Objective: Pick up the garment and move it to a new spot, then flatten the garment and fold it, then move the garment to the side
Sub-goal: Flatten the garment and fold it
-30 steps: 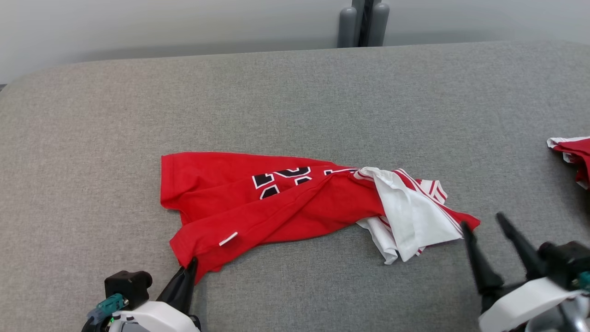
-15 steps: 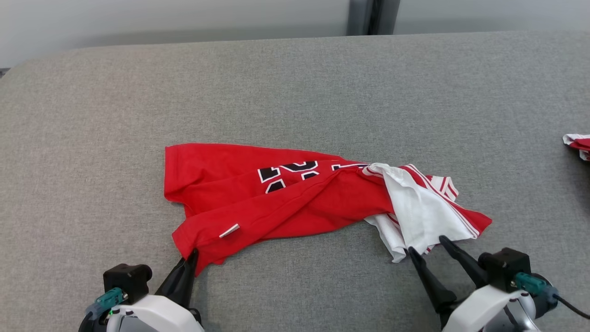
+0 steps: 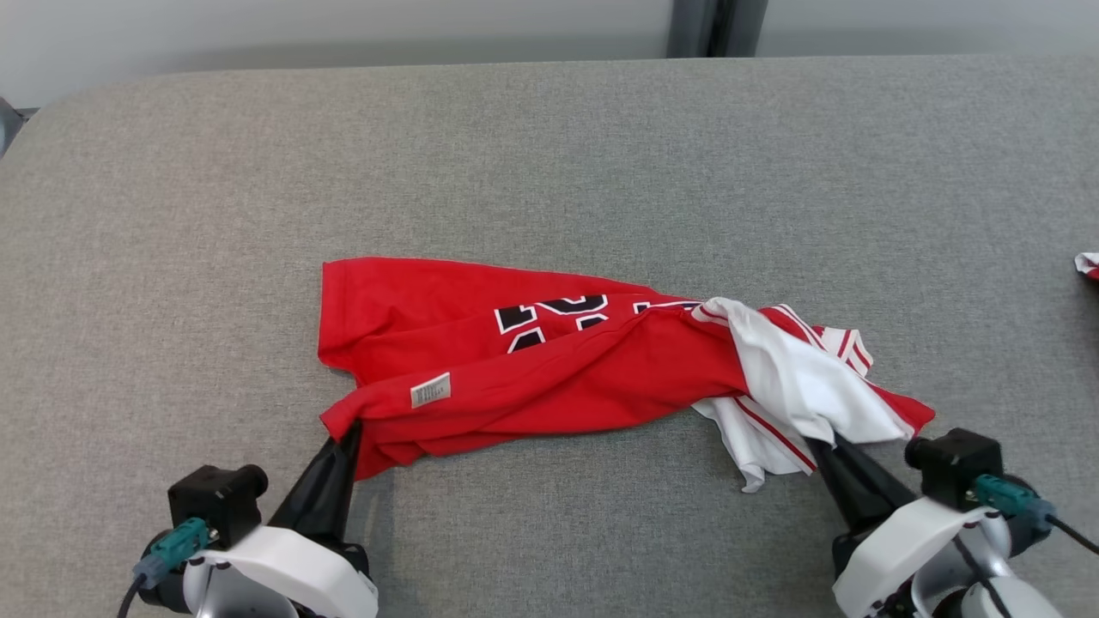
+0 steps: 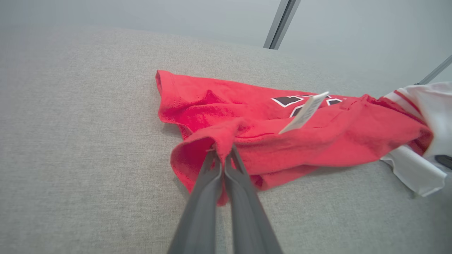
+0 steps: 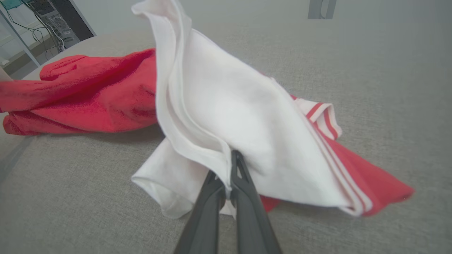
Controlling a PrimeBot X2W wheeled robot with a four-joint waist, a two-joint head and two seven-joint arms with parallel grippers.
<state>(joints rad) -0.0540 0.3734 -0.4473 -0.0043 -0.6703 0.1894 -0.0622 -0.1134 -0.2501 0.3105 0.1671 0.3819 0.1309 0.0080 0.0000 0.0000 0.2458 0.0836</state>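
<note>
A grey woven surface (image 3: 549, 154) spreads across the head view, its far edge meeting a pale wall where a dark post (image 3: 717, 26) stands.

The shirt (image 3: 558, 378) lies crumpled in the near middle of this surface, stretched out sideways between the two grippers. Most of it is red, bunched into long folds, with its left end partly flat on the fabric. At its right end a white sleeve (image 3: 798, 378) with red striped trim is draped over the red cloth, and a second white piece pokes out underneath.

The left gripper (image 3: 350, 433) reaches up from the lower left. In the left wrist view its fingers (image 4: 208, 190) are pressed together with a pinch of red hem caught between the tips, the cloth lifted slightly off the surface there. The right gripper (image 3: 820, 446) comes in from the lower right. In the right wrist view its fingers (image 5: 247, 197) are closed on the near edge of the white sleeve, which rises in a peak above them.

Black lettering with white outlines (image 3: 554, 313) shows partly between the red folds. A small white label (image 3: 430, 390) sits on the front fold near the left gripper.

A scrap of red and white cloth (image 3: 1089, 264) peeks in at the right edge, well apart from the shirt.
</note>
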